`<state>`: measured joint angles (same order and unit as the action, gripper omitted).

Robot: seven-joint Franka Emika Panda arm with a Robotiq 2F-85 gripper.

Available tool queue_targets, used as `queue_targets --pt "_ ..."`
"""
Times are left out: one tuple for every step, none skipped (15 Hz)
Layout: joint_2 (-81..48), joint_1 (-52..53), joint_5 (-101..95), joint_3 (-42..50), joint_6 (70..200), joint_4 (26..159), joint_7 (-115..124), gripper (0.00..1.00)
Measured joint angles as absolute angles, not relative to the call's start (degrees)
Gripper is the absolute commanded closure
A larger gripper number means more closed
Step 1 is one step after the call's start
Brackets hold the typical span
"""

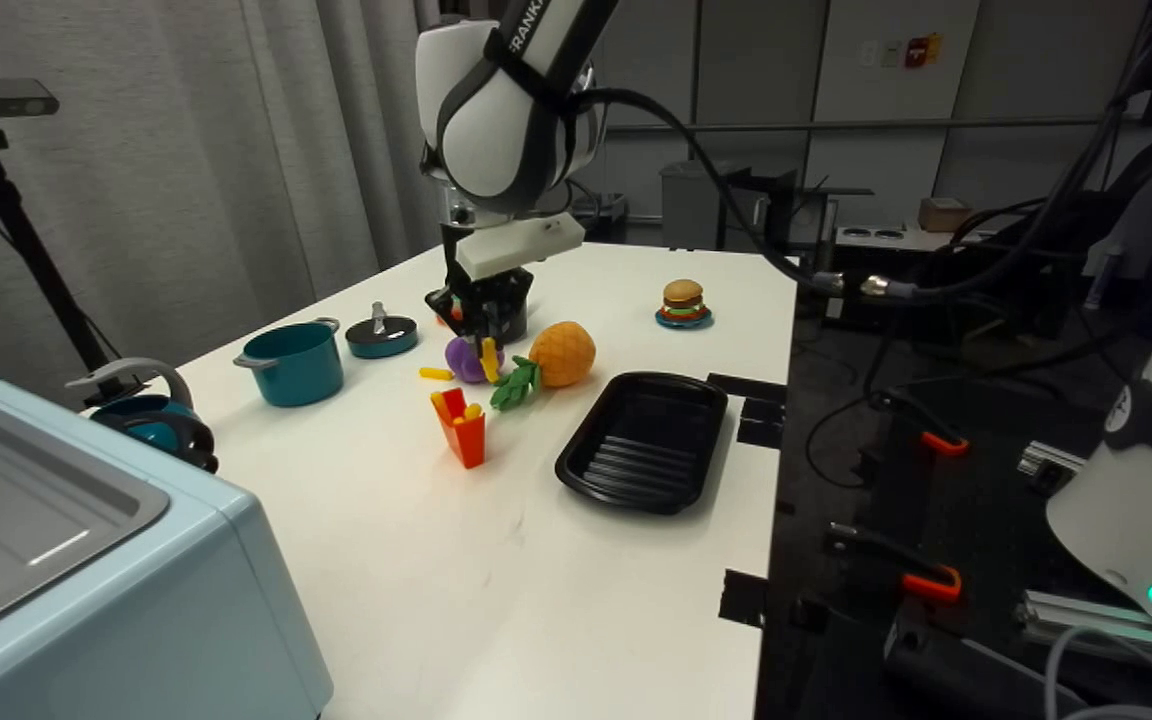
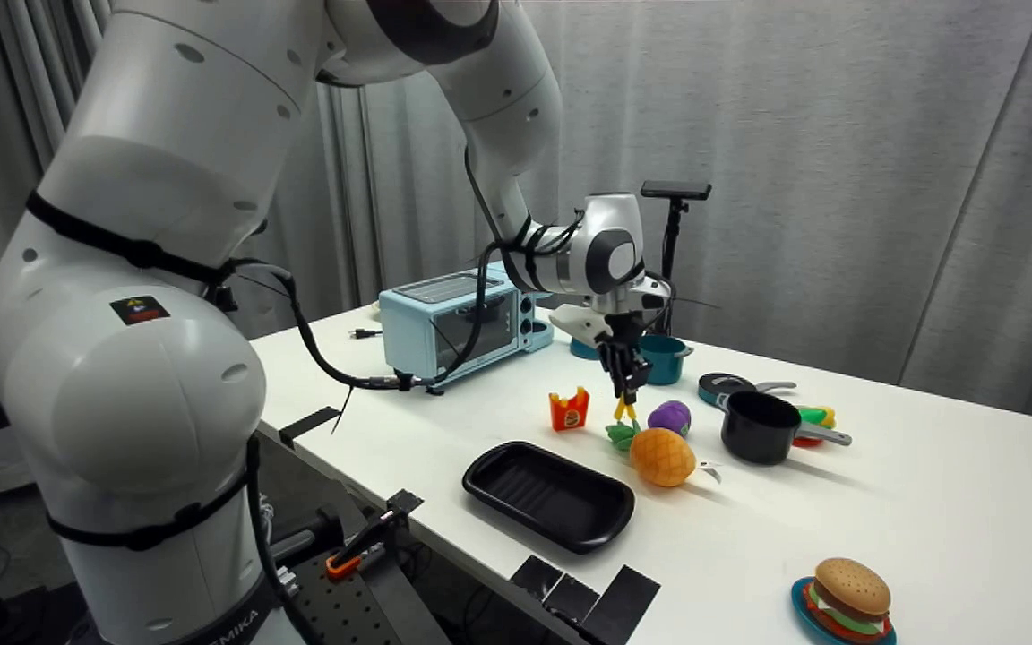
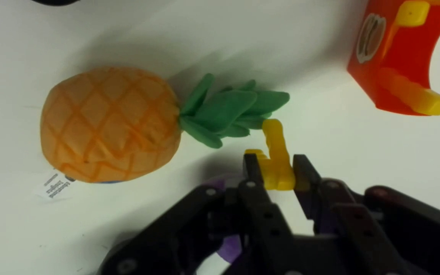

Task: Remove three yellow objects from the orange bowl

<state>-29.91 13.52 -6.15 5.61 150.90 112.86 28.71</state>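
Jaws: black, drawn narrow and clamped on two yellow pieces (image 3: pixel 280 152), just right of and below center in the wrist view; yellow shows beneath the jaws in both exterior views.
Loose yellow piece (image 1: pixel 436 374): lies flat on the white surface (image 1: pixel 496 600), just left of the purple toy (image 1: pixel 463 360), near the middle of the frame in an exterior view.
Red-orange carton (image 1: pixel 473 445): stands upright, apart from the jaws, in the upper right of the wrist view, at least two more yellow pieces (image 3: pixel 434 101) poking from its mouth.
Pineapple (image 3: pixel 109 126): rests on its side at left in the wrist view, green leaves (image 3: pixel 224 110) pointing right; whether they touch a clamped piece cannot be told.
Tray (image 2: pixel 534 502): black, sits at bottom center in an exterior view, near the pineapple.
Black pot (image 2: pixel 753 439): stands right of center in an exterior view, red, green and yellow shapes (image 2: pixel 816 417) half hidden behind it.
Teal pot (image 1: pixel 301 370): stands left of center in an exterior view.
Burger (image 2: pixel 852 582): sits on a teal plate (image 2: pixel 803 618), lower right in an exterior view.
Oven (image 1: pixel 166 590): pale blue, fills the lower left in an exterior view.
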Motion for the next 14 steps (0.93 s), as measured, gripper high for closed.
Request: queue_targets --pt "-30.70 13.58 -6.16 5.79 151.15 112.63 28.71 0.93" --pt "-31.45 13.65 -6.16 5.89 151.27 112.36 28.74 0.93" --pt "-32.12 13.74 -6.16 5.93 151.31 112.01 28.78 0.93" --pt "-32.77 13.84 -6.16 5.97 151.31 111.61 28.85 0.93" --pt "-33.40 13.97 -6.16 6.00 151.32 111.09 28.97 0.93" --pt "-34.00 14.10 -6.16 6.02 151.32 110.53 29.22 0.93" --pt "-34.53 14.23 -6.16 6.02 151.34 109.94 29.63 0.93" --pt "-35.07 14.37 -6.15 6.03 151.34 109.25 30.09 0.93" --pt "-35.60 14.49 -6.15 6.04 151.35 108.55 30.53 0.93" --pt "-36.11 14.62 -6.15 6.07 151.36 107.84 30.94 0.93" --pt "-36.58 14.76 -6.15 6.12 151.38 107.14 31.38 0.48" --pt "-37.04 14.86 -6.15 6.17 151.38 106.48 31.79 0.47" --pt "-37.45 14.94 -6.15 6.21 151.38 105.92 32.11 0.40" --pt "-37.82 15.05 -6.15 6.30 151.38 105.38 32.40 0.34"
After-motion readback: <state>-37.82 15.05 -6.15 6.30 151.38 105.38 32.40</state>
